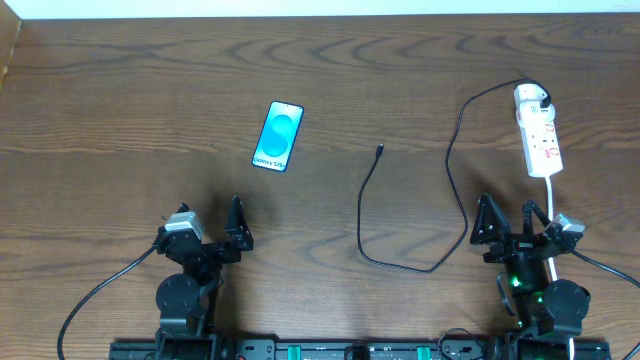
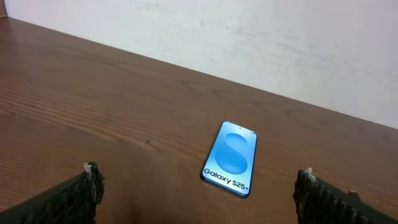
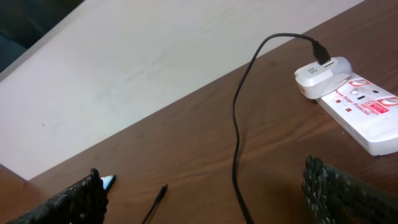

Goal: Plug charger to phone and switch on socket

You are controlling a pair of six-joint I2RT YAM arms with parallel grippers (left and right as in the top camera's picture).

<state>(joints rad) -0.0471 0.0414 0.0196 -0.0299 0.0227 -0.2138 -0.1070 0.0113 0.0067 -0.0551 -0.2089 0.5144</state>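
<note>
The phone (image 1: 278, 137) lies flat on the table, blue screen up, left of centre; in the left wrist view the phone (image 2: 231, 159) sits just ahead of my left gripper (image 2: 199, 186). The left gripper (image 1: 208, 222) is open and holds nothing. The charger (image 1: 372, 190) is a thin black cable. Its connector tip (image 1: 380, 150) lies loose right of the phone, and its white plug (image 1: 530, 97) sits in the socket (image 1: 543, 145) at the far right. My right gripper (image 1: 520, 222) stands open and empty below the socket. In the right wrist view the charger (image 3: 236, 124), tip (image 3: 160, 193) and socket (image 3: 367, 115) lie ahead of that gripper (image 3: 202, 186).
The brown wooden table (image 1: 120, 100) ends at a white wall along its far edge (image 1: 320, 8). The socket's white cord (image 1: 552, 195) runs down beside the right arm. The charger cable loops low near the front (image 1: 400, 265), between the two arms.
</note>
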